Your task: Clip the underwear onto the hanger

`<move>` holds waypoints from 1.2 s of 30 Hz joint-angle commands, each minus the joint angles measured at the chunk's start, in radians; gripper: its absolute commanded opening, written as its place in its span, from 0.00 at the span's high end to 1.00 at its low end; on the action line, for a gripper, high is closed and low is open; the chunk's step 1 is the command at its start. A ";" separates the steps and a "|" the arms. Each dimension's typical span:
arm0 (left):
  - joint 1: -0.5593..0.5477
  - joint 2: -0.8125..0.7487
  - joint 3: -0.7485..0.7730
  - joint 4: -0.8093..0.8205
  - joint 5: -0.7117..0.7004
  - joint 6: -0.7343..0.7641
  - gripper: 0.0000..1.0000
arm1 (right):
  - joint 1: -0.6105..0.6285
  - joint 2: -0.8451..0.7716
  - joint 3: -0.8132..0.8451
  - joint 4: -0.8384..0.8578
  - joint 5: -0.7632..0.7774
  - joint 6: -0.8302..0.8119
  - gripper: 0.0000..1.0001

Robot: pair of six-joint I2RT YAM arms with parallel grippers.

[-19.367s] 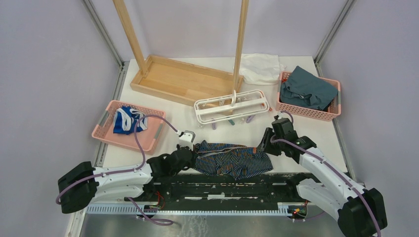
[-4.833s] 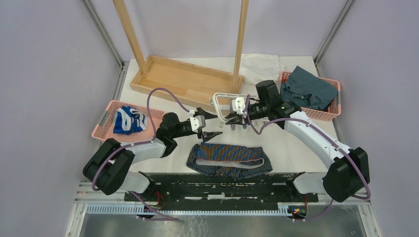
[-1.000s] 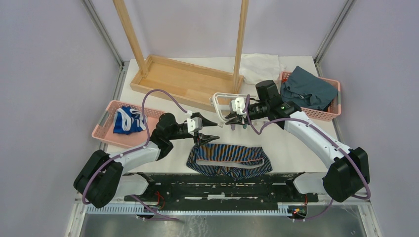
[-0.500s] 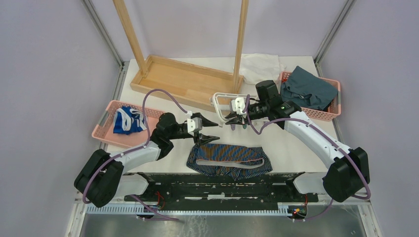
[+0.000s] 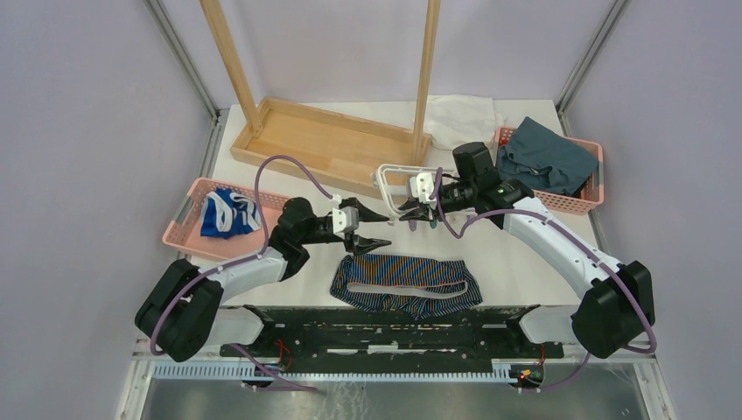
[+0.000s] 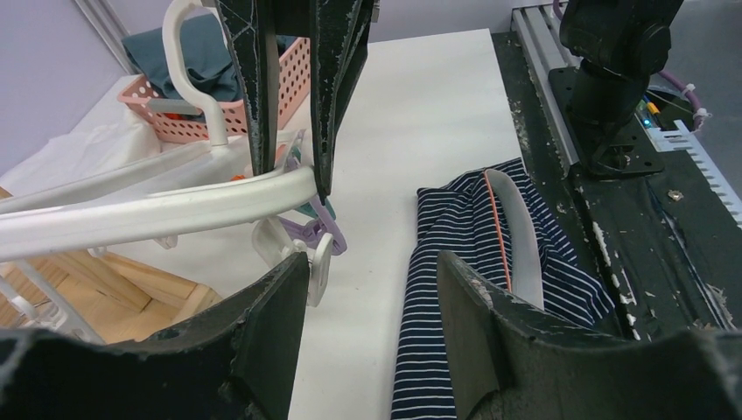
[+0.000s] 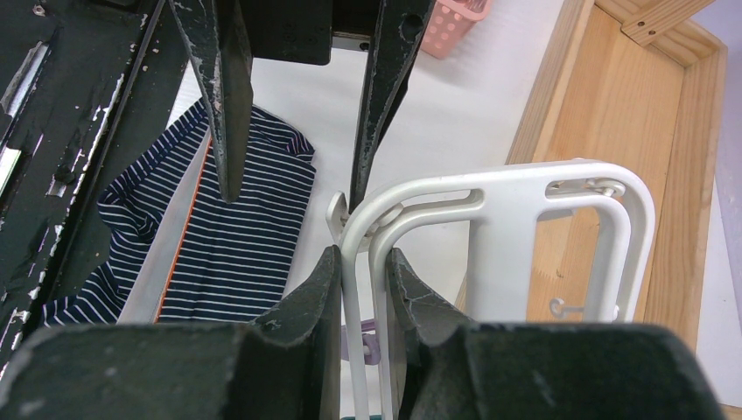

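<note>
Hanger (image 6: 175,210) lifted, pinched by R hand (image 5: 413,208); L hand (image 5: 385,228) open, empty, nr clip at hanger's near end.

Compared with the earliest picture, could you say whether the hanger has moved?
Yes. The hanger lay flat by the wooden rack's base; now the right pincer holds it raised, tilted.

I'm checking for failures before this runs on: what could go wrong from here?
The right gripper pinches only one thin bar of the hanger, so the frame may twist or slip if pushed. The clips hang spaced out along the hanger; the open left gripper could snag the wrong one. The underwear lies loose, unheld.
</note>
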 commanded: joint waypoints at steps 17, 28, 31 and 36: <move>-0.011 0.037 0.053 0.075 0.063 -0.053 0.39 | -0.003 -0.020 0.016 0.056 -0.040 -0.004 1.00; -0.012 0.016 0.029 0.072 0.012 -0.035 0.40 | -0.003 -0.022 0.015 0.056 -0.040 -0.004 1.00; -0.012 -0.002 0.012 0.093 -0.015 -0.036 0.39 | -0.002 -0.021 0.015 0.057 -0.039 -0.004 1.00; -0.012 -0.023 -0.003 0.099 -0.047 -0.032 0.39 | -0.002 -0.021 0.015 0.057 -0.039 -0.004 1.00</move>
